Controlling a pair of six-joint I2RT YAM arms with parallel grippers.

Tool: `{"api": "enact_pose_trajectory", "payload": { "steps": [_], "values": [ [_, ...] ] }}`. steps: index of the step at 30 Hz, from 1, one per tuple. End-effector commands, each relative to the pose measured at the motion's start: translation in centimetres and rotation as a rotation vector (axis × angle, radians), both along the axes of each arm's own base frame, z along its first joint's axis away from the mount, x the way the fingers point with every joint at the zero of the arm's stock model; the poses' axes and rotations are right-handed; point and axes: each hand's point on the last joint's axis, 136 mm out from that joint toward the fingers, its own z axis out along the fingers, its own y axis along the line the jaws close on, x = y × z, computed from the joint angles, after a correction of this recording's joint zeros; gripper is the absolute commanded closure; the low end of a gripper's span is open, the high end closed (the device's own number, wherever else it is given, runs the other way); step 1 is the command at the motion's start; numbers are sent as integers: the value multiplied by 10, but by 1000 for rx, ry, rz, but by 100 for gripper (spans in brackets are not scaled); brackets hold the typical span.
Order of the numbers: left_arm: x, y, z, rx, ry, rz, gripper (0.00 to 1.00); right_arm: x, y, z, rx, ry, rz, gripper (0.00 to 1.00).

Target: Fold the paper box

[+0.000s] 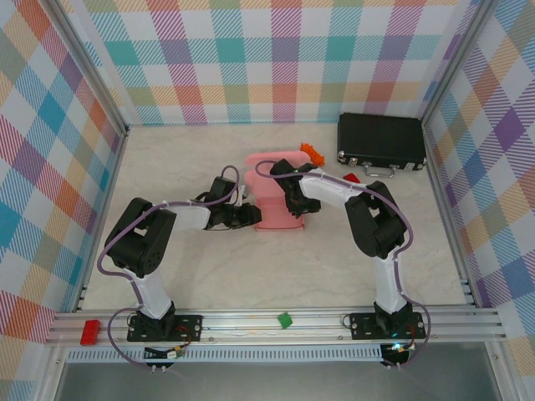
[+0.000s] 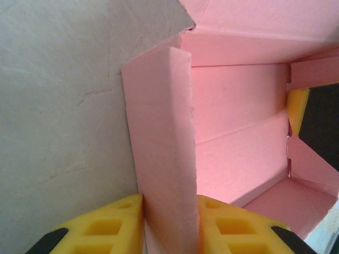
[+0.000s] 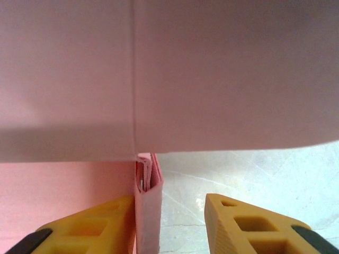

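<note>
The pink paper box (image 1: 276, 196) sits mid-table, partly folded, with its side walls raised. My left gripper (image 1: 249, 215) comes in from the left. In the left wrist view this left gripper (image 2: 169, 214) is shut on the box's doubled left wall (image 2: 161, 148), one yellow finger on each side. My right gripper (image 1: 297, 205) is at the box's right side. In the right wrist view the right gripper (image 3: 168, 207) is open: the folded right wall (image 3: 148, 211) rests against its left finger (image 3: 100, 222), and the other finger stands apart over bare table. A pink flap (image 3: 169, 74) hangs overhead.
A black hard case (image 1: 381, 140) lies at the back right. A small orange bit (image 1: 312, 152) and a red bit (image 1: 351, 177) lie just behind and right of the box. On the front rail are a green block (image 1: 285, 319) and a red block (image 1: 90, 327). Checked walls enclose the table.
</note>
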Motion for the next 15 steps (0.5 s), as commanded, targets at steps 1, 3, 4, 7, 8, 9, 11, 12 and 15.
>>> {"api": "enact_pose_trajectory", "payload": {
  "steps": [1, 3, 4, 7, 8, 9, 11, 12, 15],
  "values": [
    [-7, -1, 7, 1, 8, -14, 73, -1, 0, 11, 26, -10, -18, 60],
    [-7, -1, 8, 4, 7, -13, 73, 0, 0, 13, 31, -16, -20, 60],
    [-7, 0, 7, 6, 9, -13, 73, 1, 1, 13, 36, -17, -18, 60],
    [-8, -2, 8, 10, 11, -16, 73, 1, 7, 12, 67, -13, -11, 60],
    [-7, -2, 8, 10, 12, -17, 73, 0, 9, 11, 78, -11, -8, 61],
    [-8, -2, 7, 12, 15, -18, 73, 0, 12, 10, 96, -9, -6, 61],
    [-8, -3, 8, 13, 14, -20, 73, -1, 16, 9, 125, -4, -4, 60],
    [-8, -3, 7, 15, 14, -19, 73, -1, 16, 8, 129, -3, -7, 60],
    [-8, -4, 9, 15, 11, -21, 72, -1, 16, 9, 137, -4, -12, 55]
  ]
}}
